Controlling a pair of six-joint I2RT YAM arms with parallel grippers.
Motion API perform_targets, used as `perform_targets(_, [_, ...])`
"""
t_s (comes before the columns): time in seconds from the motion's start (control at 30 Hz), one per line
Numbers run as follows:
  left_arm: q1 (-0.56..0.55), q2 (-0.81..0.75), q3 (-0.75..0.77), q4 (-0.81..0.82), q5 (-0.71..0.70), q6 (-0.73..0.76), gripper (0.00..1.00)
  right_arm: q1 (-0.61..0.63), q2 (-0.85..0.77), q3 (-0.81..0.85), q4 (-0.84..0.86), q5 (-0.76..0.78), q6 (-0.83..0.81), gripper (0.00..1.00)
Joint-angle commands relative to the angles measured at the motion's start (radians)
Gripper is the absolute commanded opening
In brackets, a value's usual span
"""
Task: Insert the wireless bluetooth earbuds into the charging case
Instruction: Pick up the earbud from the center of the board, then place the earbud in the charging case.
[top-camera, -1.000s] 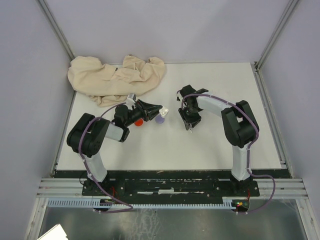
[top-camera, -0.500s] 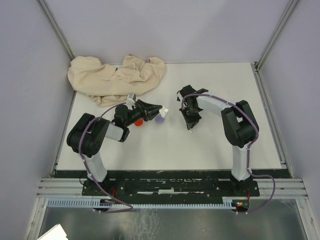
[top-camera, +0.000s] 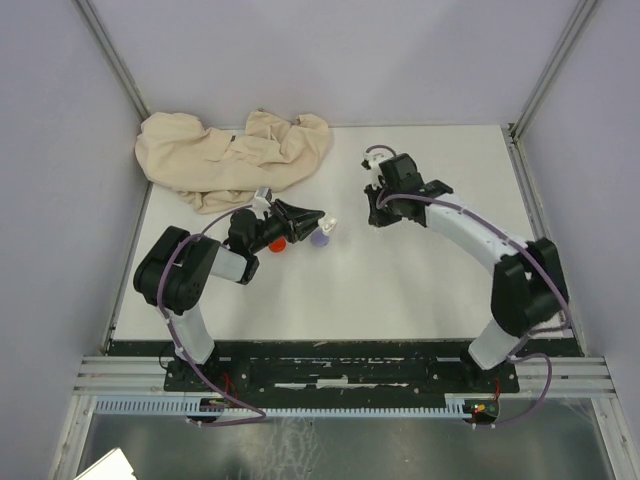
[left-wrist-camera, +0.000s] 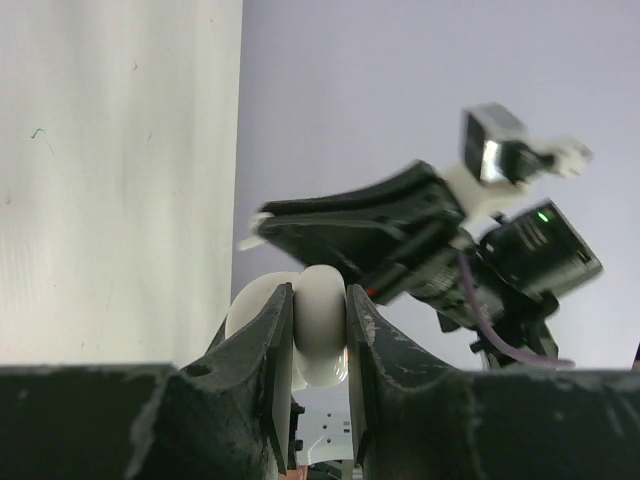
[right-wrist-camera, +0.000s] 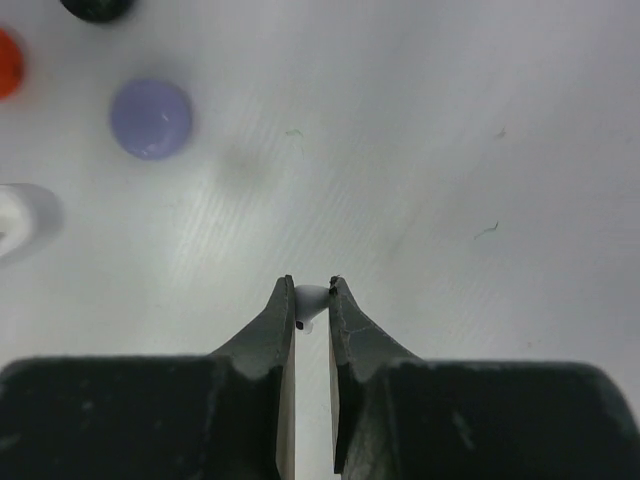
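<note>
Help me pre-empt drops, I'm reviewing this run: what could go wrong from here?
1. The right pincer grips the bud only at its very tips, so it could slip or flick out on the way over.
2. The left pincer clamps the case on its rounded sides, so pressing a bud in might twist it or squeeze it loose.

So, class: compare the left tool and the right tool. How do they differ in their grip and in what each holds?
The left tool clamps a thick, rounded white case; the right tool pinches a tiny white earbud at its very tips. The left tool stands parted around the case; the right tool is almost closed. Shared: both are shut on something white.
</note>
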Motion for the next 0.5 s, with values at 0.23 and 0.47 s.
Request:
perform_targets(0.23, [-0.026, -0.019, 0.038, 0.035, 0.010, 0.006, 0.03, 0.059, -0.472, -0.398, 0.823, 0.023, -0.021, 0.02])
perform_targets(0.47, [-0.049, 0.017, 0.084, 0.053, -0.001, -0.037, 0.03, 0.141, -0.511, -0.544, 1.087, -0.005, -0.161, 0.02])
